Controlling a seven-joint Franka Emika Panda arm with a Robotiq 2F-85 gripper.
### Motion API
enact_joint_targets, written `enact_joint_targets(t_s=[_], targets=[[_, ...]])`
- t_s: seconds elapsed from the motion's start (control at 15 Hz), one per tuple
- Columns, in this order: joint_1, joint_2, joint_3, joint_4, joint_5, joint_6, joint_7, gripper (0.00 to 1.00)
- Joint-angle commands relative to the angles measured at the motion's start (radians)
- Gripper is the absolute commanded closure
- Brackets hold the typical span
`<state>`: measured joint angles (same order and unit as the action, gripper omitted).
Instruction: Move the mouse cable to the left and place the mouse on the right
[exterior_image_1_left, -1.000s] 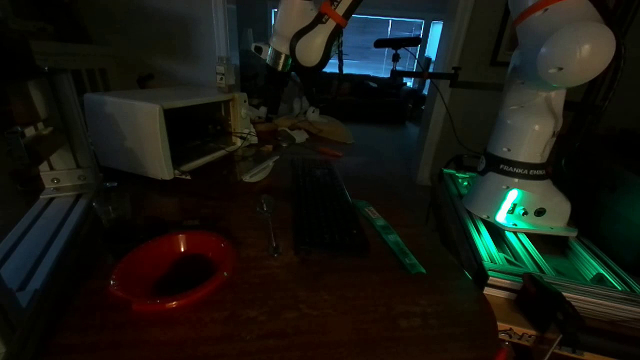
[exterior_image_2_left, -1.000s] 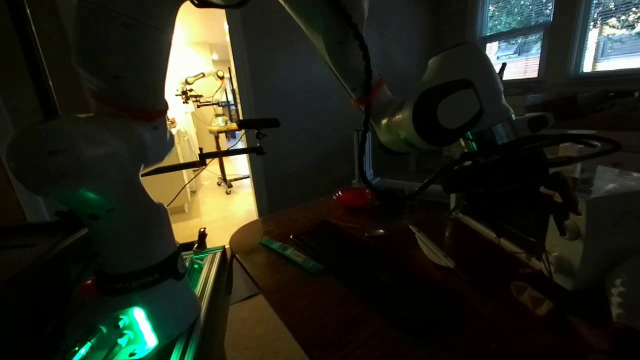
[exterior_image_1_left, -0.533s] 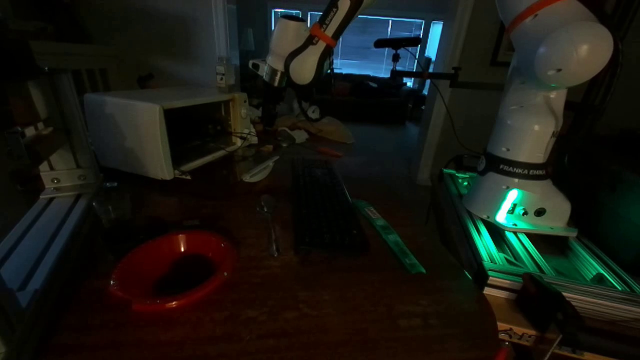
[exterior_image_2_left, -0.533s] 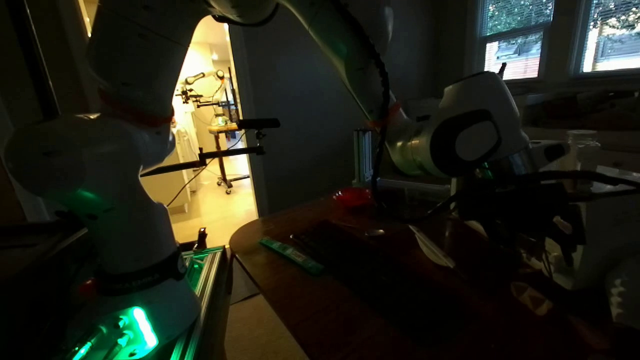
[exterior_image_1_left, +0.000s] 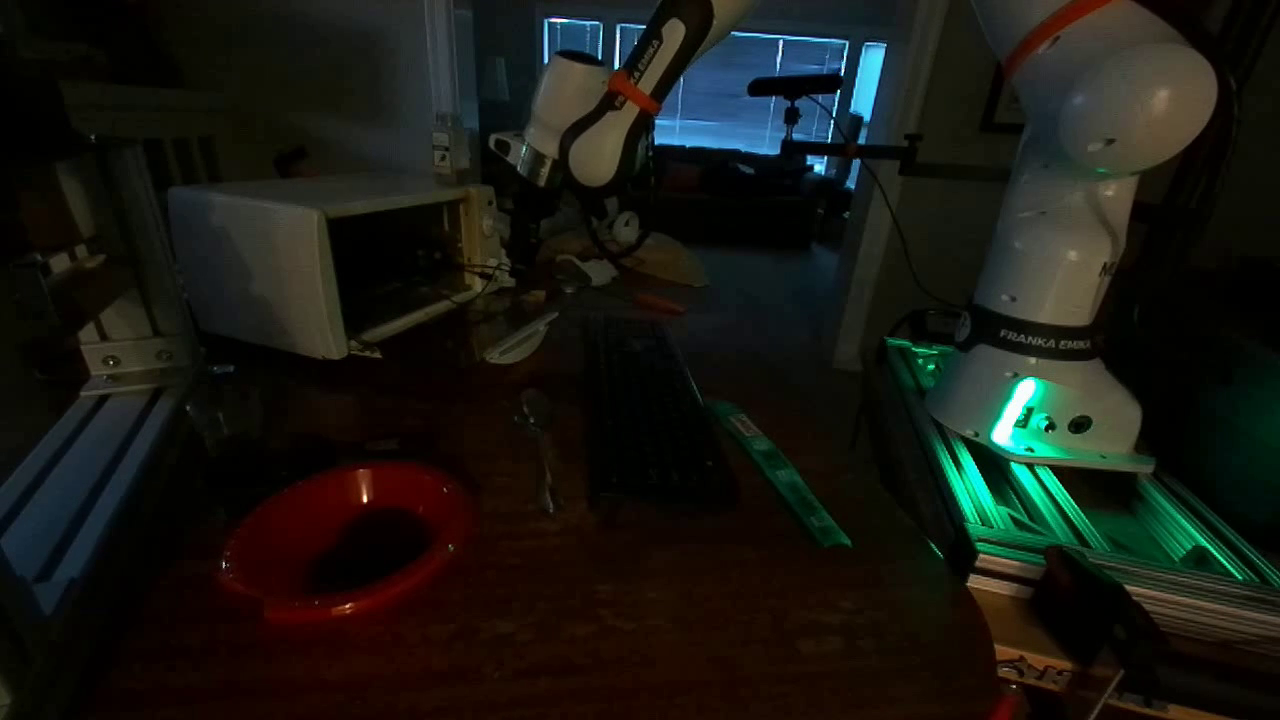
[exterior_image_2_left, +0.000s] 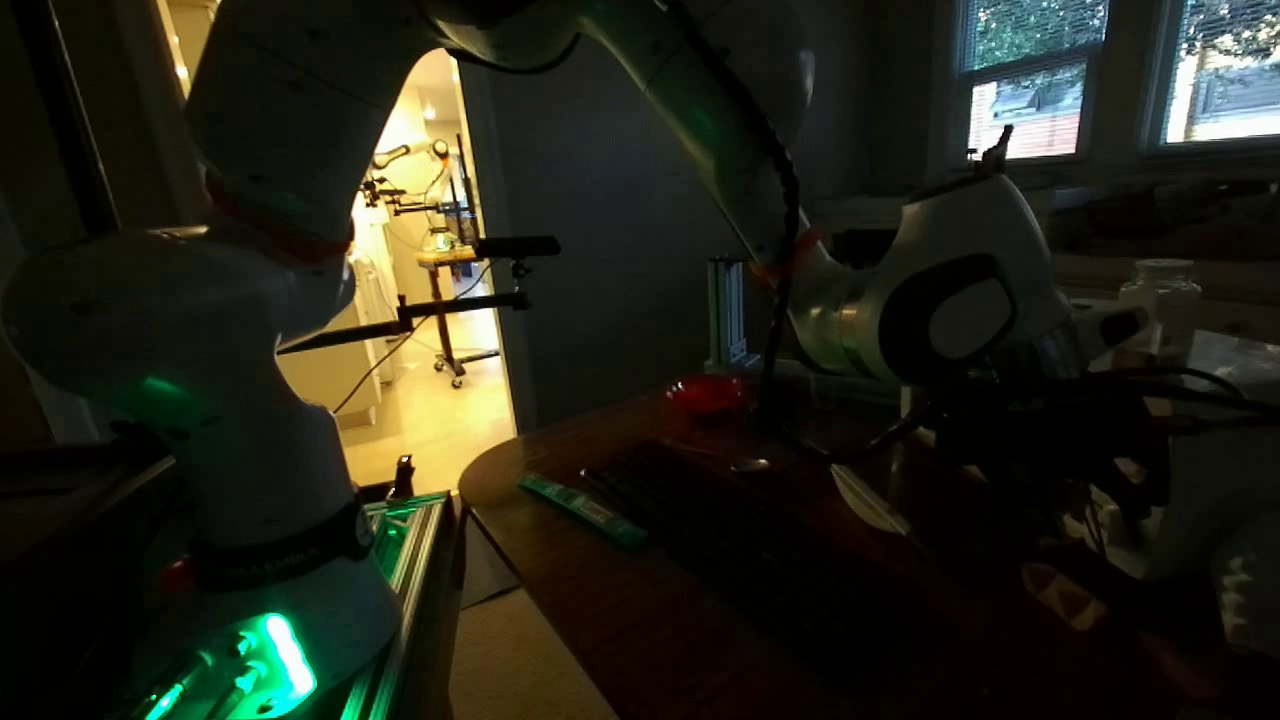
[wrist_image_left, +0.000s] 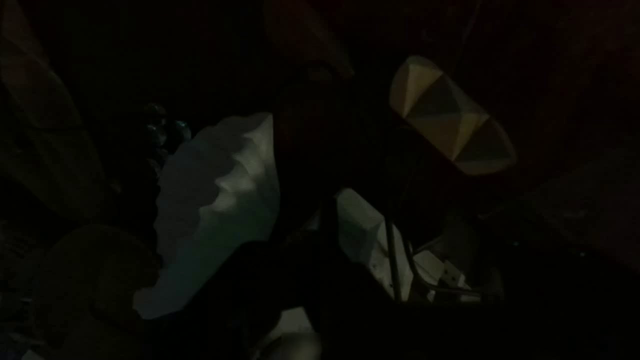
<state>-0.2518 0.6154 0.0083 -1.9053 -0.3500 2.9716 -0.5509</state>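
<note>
Cable (wrist_image_left: 393, 260), or at least a thin dark cord that could be the mouse's, runs nearly straight up the wrist view, right of the middle; it crosses a pale angular piece (wrist_image_left: 357, 225), with a crumpled white piece (wrist_image_left: 215, 215) well over to the left and a patterned piece (wrist_image_left: 452, 120) higher up to the right; the mouse itself I can't make out in any view, so its place is a guess, and mine would be the dark patch between those last two; the gripper (exterior_image_1_left: 520, 245) hangs by the control end of the white oven (exterior_image_1_left: 250, 260), beyond the far end of the keyboard (exterior_image_1_left: 655, 410) and apart from it; whether its fingers stand wide or narrow, or have anything between them, I can't say in this gloom; the one arm (exterior_image_1_left: 605, 150) has both jobs to do, and the next move, I judge, turns on that cord lying just right of what I take for the fingers, its long axis roughly in line with them; a pinch from either side would close across it neatly, while a straight push forward might slide past and catch on the other pieces.
</note>
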Motion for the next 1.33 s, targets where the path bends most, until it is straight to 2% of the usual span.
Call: enact_joint_targets(t_s=[0.0, 0.07, 0.13, 0.47, 0.87, 1.27], targets=[[-0.043, 0.049, 0.048, 0.04, 0.017, 0.024, -0.049, 0.46], [-0.05, 0.056, 0.056, 0.045, 0.018, 0.024, -0.055, 0.57], [-0.054, 0.06, 0.06, 0.049, 0.017, 0.025, -0.06, 0.61], [-0.064, 0.073, 0.064, 0.063, 0.013, 0.033, -0.078, 1.0], [-0.07, 0.041, 0.071, 0.027, 0.019, 0.027, -0.081, 0.99], [-0.14, -0.066, 0.154, -0.114, 0.028, -0.002, -0.175, 0.99]])
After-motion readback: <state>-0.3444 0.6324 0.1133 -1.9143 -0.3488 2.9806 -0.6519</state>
